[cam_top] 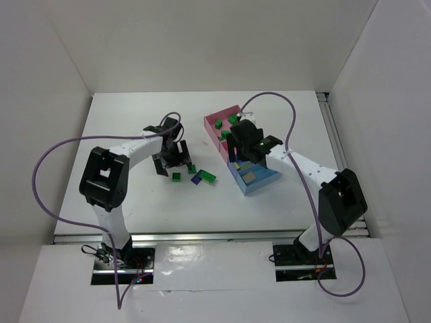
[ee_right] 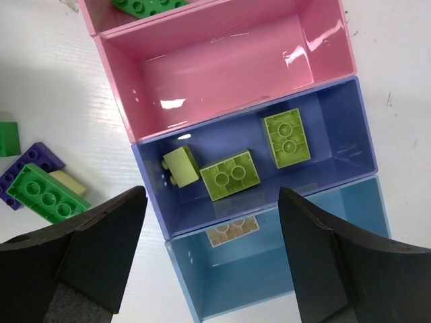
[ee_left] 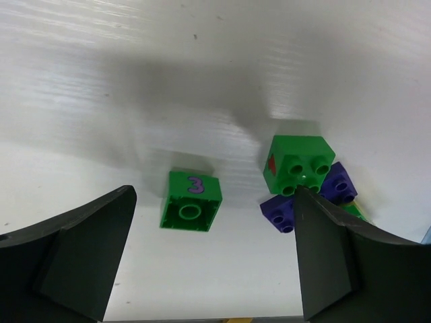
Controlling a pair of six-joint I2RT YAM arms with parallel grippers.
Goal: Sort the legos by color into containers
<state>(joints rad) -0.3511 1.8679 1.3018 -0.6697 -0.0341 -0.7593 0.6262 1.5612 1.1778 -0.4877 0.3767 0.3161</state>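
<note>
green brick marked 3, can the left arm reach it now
Probably yes: the left gripper hangs open over the brick marked 3, nothing lying between; a purple brick sits close to one finger.

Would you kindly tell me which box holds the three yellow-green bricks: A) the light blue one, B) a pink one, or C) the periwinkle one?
C: the right wrist view shows all three yellow-green bricks lying on the floor of the periwinkle box.
</note>
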